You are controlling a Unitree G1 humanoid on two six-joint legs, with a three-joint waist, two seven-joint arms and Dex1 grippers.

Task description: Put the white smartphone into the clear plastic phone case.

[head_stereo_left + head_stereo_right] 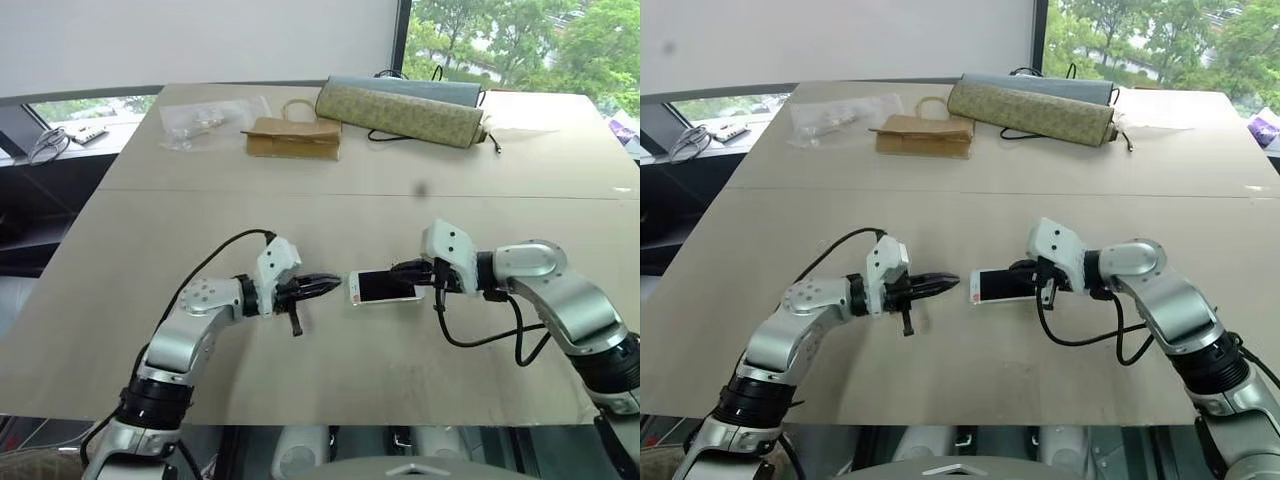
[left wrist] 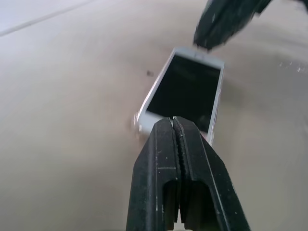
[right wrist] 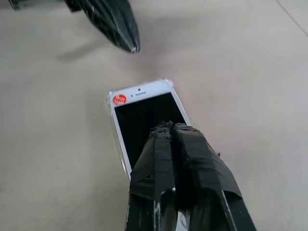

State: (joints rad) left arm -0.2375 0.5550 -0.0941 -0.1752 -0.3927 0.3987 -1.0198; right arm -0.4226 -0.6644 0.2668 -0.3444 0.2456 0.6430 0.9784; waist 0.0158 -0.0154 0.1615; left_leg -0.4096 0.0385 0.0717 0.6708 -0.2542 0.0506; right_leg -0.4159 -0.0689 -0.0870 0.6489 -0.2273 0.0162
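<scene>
The left gripper (image 1: 322, 286) is being seen with its fingers pressed together on nothing, its tip pointing toward 3 o'clock, just beside the phone (image 1: 385, 288) but apart from it. The phone is lying screen up near the middle of the table (image 1: 300, 215), and a clear rim is being seen around its edges in the right wrist view, so it is being judged as already seated in the case (image 3: 112, 126).

At 3 o'clock of the phone, the right gripper (image 1: 408, 273) is also closed, its tips over the screen; whether they are touching the glass cannot be told.

If a closed tip is being pushed against one end, the phone may be slid across the smooth table, or one corner may be popped out of the thin rim.
</scene>
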